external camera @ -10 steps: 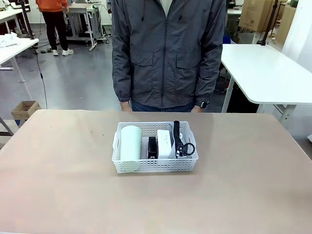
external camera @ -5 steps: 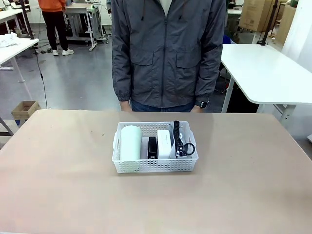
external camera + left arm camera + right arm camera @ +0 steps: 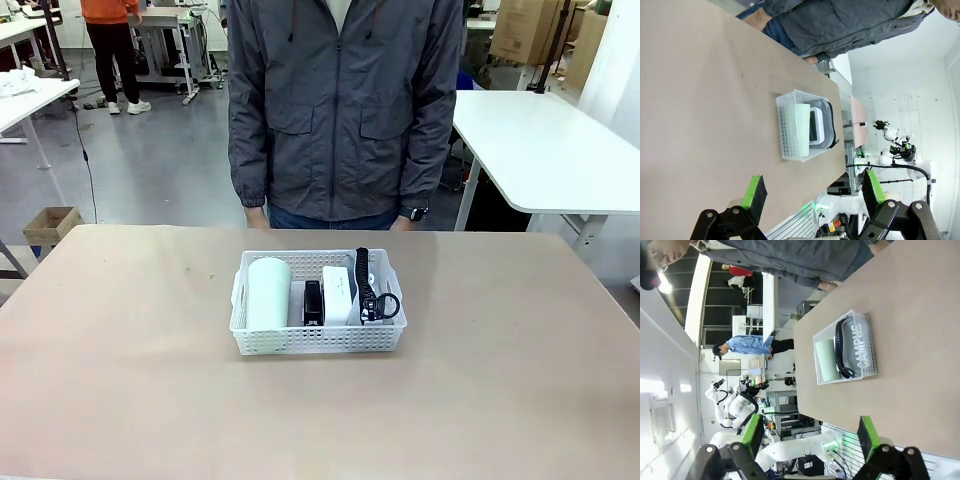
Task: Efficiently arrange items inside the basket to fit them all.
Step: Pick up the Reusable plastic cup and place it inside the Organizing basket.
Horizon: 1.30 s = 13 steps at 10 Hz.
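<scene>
though packed, basket (image 3: 790, 131) beyond jaws

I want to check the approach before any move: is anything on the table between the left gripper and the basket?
Nothing visible. In the left wrist view the open left gripper looks across bare table to the basket, which holds the cup.

Tan table (image 3: 120, 380), white basket (image 3: 318, 339) centred

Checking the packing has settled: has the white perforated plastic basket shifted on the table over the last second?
No. The white perforated plastic basket sits at the same spot relative to the table's far edge.
</scene>
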Each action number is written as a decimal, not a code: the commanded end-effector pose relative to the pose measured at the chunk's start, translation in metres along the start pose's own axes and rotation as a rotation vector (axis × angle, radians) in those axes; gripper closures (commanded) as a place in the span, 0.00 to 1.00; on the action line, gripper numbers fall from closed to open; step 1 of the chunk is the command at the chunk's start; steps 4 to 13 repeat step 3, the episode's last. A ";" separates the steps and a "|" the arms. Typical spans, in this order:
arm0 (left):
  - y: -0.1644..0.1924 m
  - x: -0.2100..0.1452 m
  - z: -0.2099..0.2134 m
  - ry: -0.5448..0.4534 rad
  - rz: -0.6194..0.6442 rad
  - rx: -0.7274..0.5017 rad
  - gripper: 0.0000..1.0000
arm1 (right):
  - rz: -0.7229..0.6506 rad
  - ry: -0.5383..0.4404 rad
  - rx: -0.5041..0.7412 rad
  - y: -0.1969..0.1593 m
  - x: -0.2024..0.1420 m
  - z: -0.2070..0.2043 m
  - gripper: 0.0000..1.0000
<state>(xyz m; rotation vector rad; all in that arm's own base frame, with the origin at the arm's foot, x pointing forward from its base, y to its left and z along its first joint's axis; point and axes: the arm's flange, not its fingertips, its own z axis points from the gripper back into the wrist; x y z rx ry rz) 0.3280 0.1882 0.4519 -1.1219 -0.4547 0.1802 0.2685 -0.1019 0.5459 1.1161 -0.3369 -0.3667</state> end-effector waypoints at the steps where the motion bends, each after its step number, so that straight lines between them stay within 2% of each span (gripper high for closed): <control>1: -0.003 0.000 0.000 -0.012 -0.004 -0.022 0.00 | 0.015 -0.003 0.023 0.000 0.000 0.000 0.00; 13: -0.003 0.000 0.000 -0.012 -0.004 -0.022 0.00 | 0.015 -0.003 0.023 0.000 0.000 0.000 0.00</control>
